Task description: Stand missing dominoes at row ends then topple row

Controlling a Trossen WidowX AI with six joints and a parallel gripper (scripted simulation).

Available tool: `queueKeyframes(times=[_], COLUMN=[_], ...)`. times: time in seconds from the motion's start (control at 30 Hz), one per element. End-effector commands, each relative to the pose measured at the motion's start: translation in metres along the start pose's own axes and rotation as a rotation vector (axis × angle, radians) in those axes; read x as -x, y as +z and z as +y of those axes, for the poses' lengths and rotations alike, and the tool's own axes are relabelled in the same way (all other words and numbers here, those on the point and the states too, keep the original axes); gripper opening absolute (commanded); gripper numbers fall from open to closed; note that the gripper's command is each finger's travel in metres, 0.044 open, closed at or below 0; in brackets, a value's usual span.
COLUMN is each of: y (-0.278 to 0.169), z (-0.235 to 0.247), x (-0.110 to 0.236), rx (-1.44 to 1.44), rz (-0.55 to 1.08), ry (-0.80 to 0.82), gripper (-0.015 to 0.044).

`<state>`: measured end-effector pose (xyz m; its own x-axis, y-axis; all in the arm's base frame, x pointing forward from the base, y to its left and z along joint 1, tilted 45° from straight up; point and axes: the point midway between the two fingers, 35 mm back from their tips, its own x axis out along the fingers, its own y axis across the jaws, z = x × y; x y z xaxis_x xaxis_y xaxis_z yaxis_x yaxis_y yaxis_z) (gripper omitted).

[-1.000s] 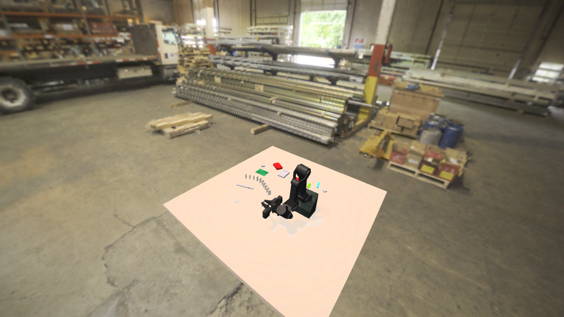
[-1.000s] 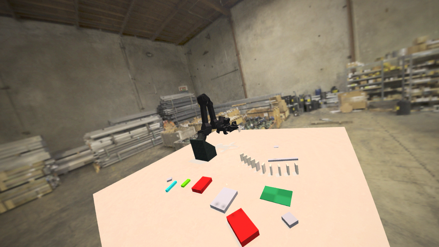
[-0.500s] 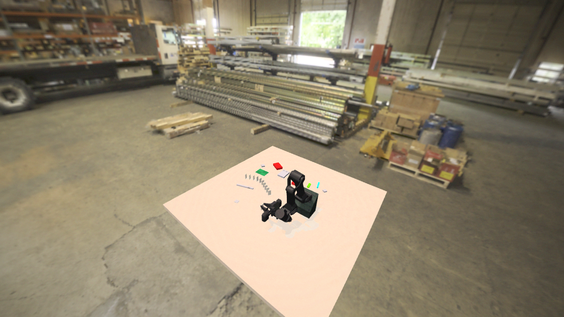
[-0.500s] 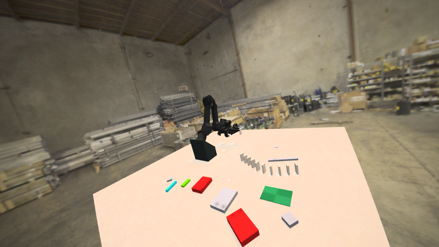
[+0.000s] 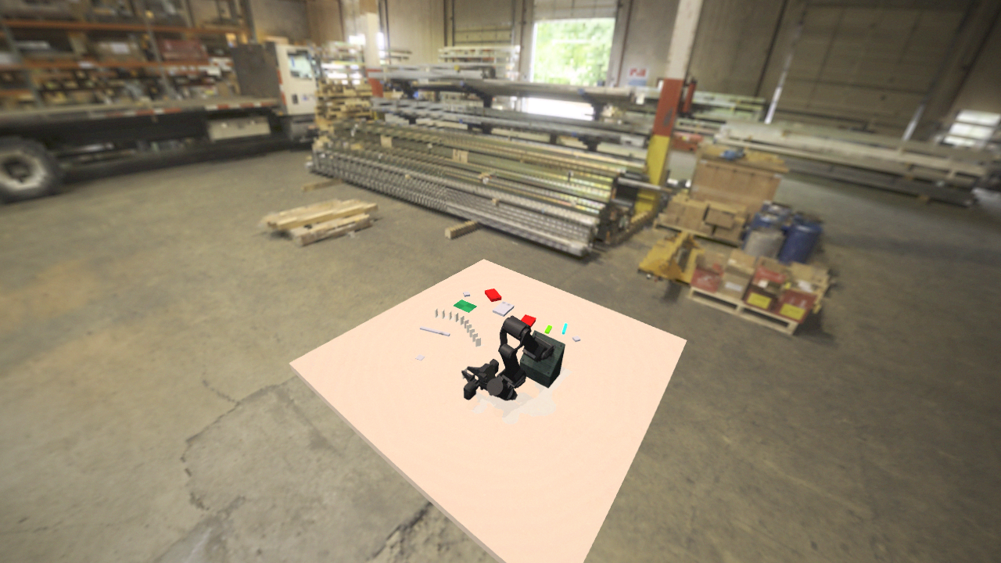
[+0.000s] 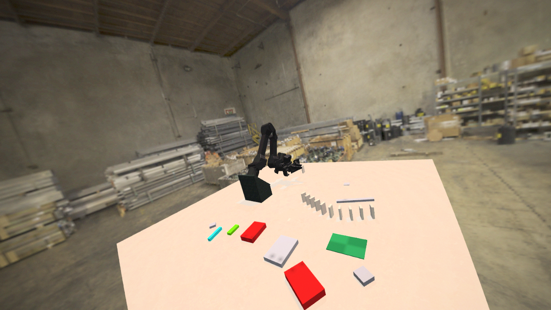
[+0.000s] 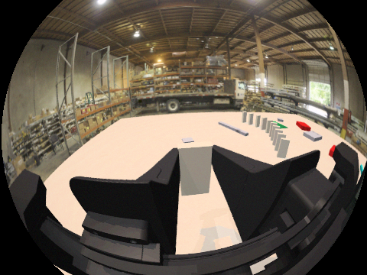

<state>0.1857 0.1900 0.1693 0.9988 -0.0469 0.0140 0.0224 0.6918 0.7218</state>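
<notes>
My gripper [image 5: 467, 381] [image 6: 297, 168] [image 7: 195, 173] is shut on a grey domino [image 7: 195, 170] [image 6: 303, 168] and holds it upright above the pink table [image 5: 489, 475] [image 6: 404, 184]. The row of standing grey dominoes [image 5: 458, 323] [image 6: 335, 210] [image 7: 272, 133] curves across the table. In the wrist view it stands ahead and to the right of the gripper. The held domino is off the row's end nearest the arm's base [image 5: 542, 360] [image 6: 254, 188], apart from it.
A long grey bar [image 5: 434, 331] [image 6: 354, 199] [image 7: 234, 128] lies flat beside the row, and a small grey piece [image 5: 420, 357] [image 6: 346, 184] [image 7: 188, 140] beyond it. A green plate [image 6: 347, 245], two red blocks [image 6: 304, 283] [image 6: 253, 231], a white block [image 6: 281, 250], and cyan [image 6: 214, 233] and lime [image 6: 232, 229] bars lie farther off.
</notes>
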Motion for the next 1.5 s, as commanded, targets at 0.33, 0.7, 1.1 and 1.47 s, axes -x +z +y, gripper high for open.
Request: queueKeyframes(times=[0.33, 0.7, 1.1, 1.47], y=[-0.029, -0.052, -0.056, -0.056], z=[-0.002, -0.01, -0.011, -0.011], x=[-0.001, -0.001, 0.0, 0.0], rx=[-0.018, -0.023, -0.024, -0.024], rz=[0.0, 0.002, 0.003, 0.003], ry=[-0.005, -0.007, -0.007, -0.007], gripper=[0.0107, 0.0107, 0.0107, 0.037])
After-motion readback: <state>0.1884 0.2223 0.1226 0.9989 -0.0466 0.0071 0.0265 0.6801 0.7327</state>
